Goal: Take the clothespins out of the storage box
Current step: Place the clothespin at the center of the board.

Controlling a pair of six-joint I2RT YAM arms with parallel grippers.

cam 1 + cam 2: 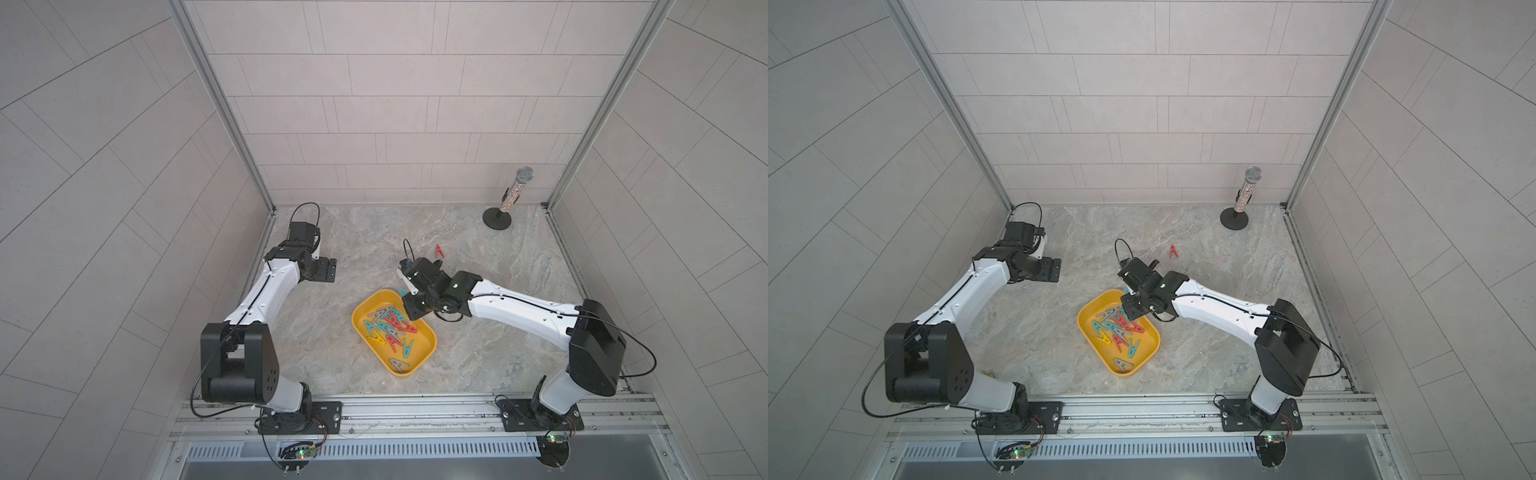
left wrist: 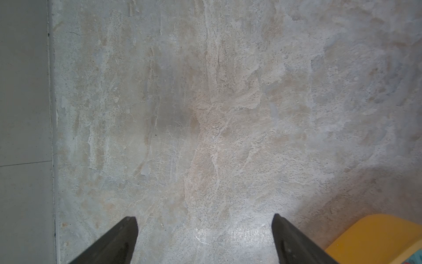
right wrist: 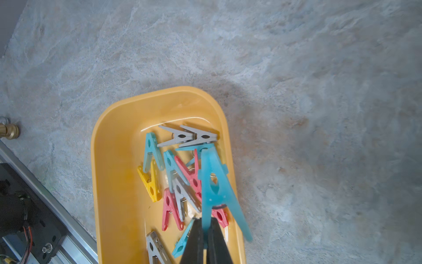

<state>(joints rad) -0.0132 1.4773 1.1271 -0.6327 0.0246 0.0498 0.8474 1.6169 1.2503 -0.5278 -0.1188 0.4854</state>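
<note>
The right hand is clamped on one leg of a teal peg over the yellow box, where the other pegs lie heaped. A red peg lies on the table beyond. The left hand, fingers apart, hovers well aside.

Grey-beige, stone-patterned tabletop, walled on three sides. Near the middle sits the yellow storage box, set at an angle. One red clothespin lies loose on the bare surface beyond the box, apart from it. Far right corner: microphone stand, upright on a round black base.
</note>
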